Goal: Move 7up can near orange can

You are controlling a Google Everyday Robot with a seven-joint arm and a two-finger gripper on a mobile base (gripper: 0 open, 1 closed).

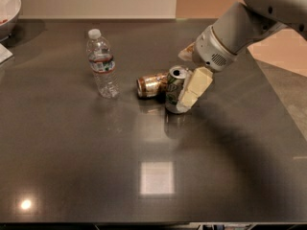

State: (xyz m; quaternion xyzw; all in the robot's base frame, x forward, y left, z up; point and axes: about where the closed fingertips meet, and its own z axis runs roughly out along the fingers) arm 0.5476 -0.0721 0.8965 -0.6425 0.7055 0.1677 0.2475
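Camera view | pincer (pixel 182 101) open beside 7up can (pixel 172 84) | orange can (pixel 150 85) lying just beside

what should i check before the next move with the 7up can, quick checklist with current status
1. Gripper holds the 7up can: not ok, jaws open beside it, arm reaching in from the right.
2. 7up can close to the orange can: ok, right beside it; whether they touch, cannot tell.
3. 7up can seated flat on the table: cannot tell, it looks slightly tilted.
4. Orange can stable: not ok, it lies on its side and might roll.
5. Water bottle out of the way: ok, upright, apart to the left.
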